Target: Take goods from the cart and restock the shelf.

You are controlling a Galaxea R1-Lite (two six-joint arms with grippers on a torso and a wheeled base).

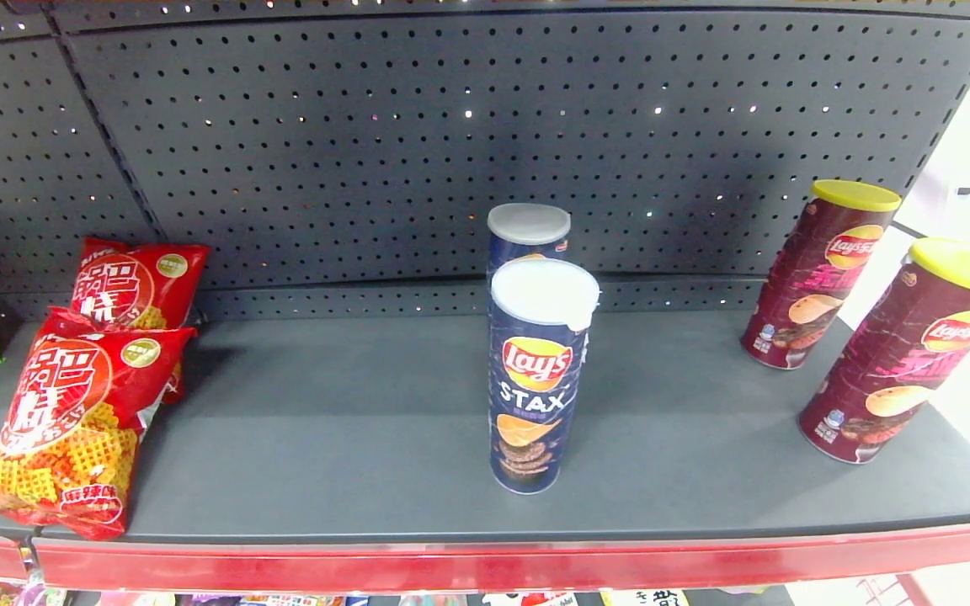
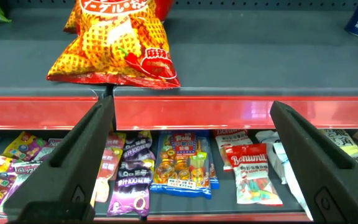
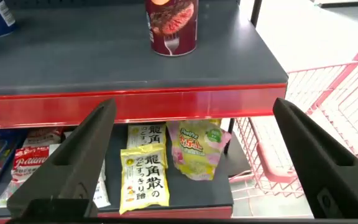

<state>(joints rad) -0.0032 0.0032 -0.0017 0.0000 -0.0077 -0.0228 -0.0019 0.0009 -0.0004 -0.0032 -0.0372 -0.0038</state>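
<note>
1. Nearest me, my left gripper and right gripper both have their fingers spread wide and hold nothing. They face the red front lip of the grey metal shelf.
2. A dark-blue cardboard chip can with white lid stands at centre, with a second blue can just behind it at 12 o'clock. Two maroon yellow-lidded cans stand at 3 o'clock and red crinkly snack bags lie at 9 o'clock.
3. The pink wire cart stands past the shelf's right end. I can't see its goods.
4. I judge I'm between placements. Next I must turn to the cart and grasp an item.
5. The cans and bags carry printed logos and lettering, which I leave unread.
</note>
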